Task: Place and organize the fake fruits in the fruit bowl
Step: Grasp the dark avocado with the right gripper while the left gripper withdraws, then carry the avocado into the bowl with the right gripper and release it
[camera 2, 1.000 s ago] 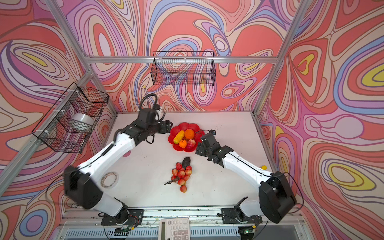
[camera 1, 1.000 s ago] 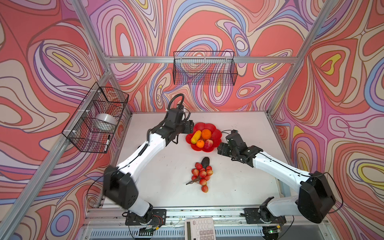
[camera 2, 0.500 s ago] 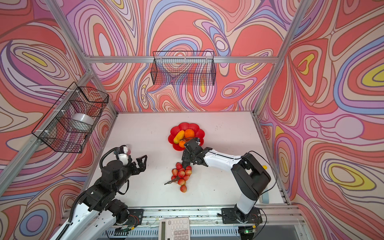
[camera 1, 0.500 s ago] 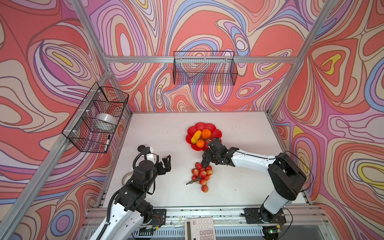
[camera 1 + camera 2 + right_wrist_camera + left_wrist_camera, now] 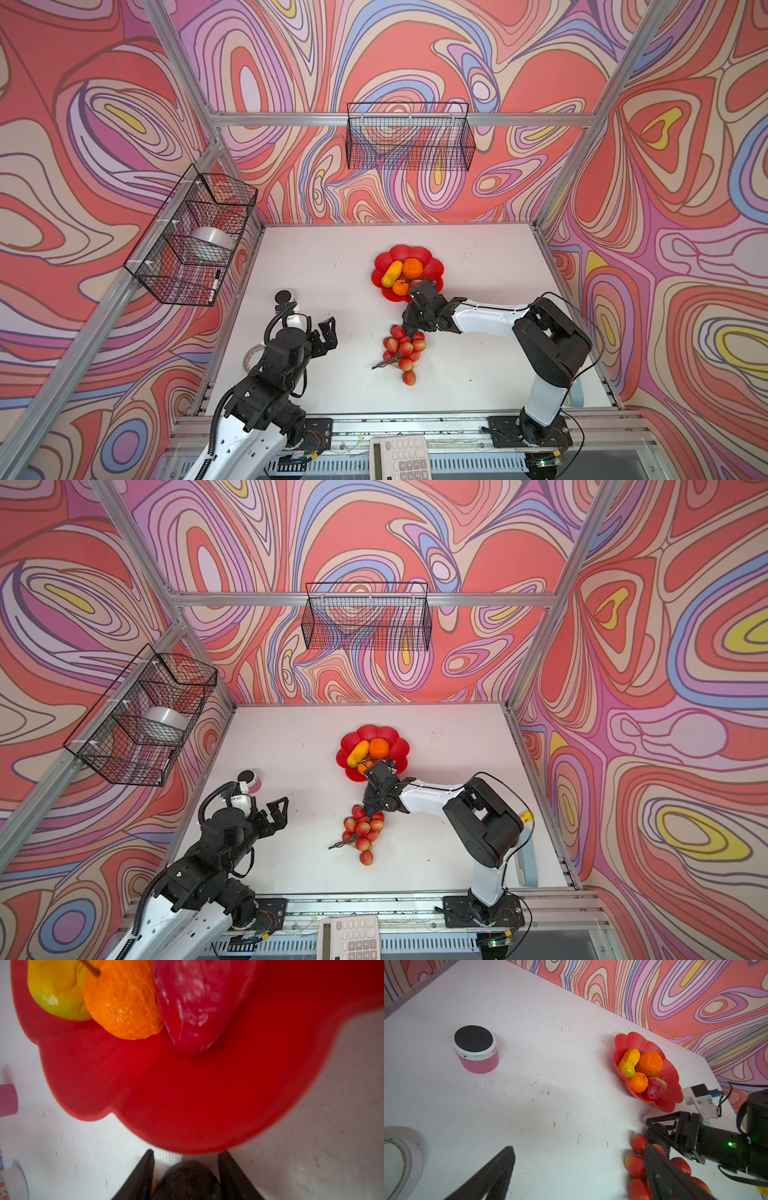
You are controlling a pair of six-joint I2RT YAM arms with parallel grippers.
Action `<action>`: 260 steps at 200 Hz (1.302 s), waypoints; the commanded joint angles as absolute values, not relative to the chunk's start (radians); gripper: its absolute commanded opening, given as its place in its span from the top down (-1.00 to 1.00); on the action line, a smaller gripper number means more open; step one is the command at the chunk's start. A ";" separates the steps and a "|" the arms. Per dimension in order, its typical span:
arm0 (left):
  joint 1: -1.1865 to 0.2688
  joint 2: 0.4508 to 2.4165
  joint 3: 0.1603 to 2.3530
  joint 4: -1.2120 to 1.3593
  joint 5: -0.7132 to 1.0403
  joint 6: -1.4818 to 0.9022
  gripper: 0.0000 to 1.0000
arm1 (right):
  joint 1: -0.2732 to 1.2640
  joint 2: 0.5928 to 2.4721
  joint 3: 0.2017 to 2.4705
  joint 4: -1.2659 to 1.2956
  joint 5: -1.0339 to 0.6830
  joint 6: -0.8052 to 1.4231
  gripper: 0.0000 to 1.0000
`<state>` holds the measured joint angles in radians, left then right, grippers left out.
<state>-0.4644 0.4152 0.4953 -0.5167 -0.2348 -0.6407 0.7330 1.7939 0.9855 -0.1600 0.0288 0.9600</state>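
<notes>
The red scalloped fruit bowl (image 5: 432, 266) (image 5: 399, 746) (image 5: 672, 1076) (image 5: 207, 1095) holds a yellow elongated fruit (image 5: 392, 273), a larger orange (image 5: 412, 268), a smaller orange (image 5: 400, 286) and a red strawberry-like piece (image 5: 655, 1088). The red berry cluster (image 5: 405, 349) (image 5: 363, 829) (image 5: 636, 1165) lies on the table in front of it. My right gripper (image 5: 409, 326) (image 5: 187, 1152) is down between bowl and cluster, shut on the dark oval fruit (image 5: 187, 1180) (image 5: 652, 1135). My left gripper (image 5: 328, 332) (image 5: 278, 810) (image 5: 579, 1150) hangs open and empty at the front left.
A pink speaker with a black top (image 5: 284, 298) (image 5: 475, 1049) and a tape roll (image 5: 251, 357) (image 5: 396, 1163) sit by the left arm. Black wire baskets hang on the back wall (image 5: 409, 137) and the left wall (image 5: 191, 237). A calculator (image 5: 399, 457) lies at the front edge.
The left arm has pulled back from the bowl to the front left, gripper open. The right gripper has moved from the bowl's right side to the dark oval and shut on it.
</notes>
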 commanded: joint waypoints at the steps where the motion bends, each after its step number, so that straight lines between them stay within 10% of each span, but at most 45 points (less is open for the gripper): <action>1: -0.460 0.442 0.506 -0.474 -0.210 -0.644 -0.94 | 0.738 1.690 0.916 -0.164 0.101 1.015 0.18; 103: -0.461 0.558 0.505 -0.374 -0.125 -0.644 -0.93 | 0.683 1.244 0.941 -0.465 0.411 0.831 0.30; 260: -0.461 0.607 0.536 -0.495 0.183 -0.750 -0.76 | 0.439 2.104 1.632 -0.411 0.135 0.365 0.24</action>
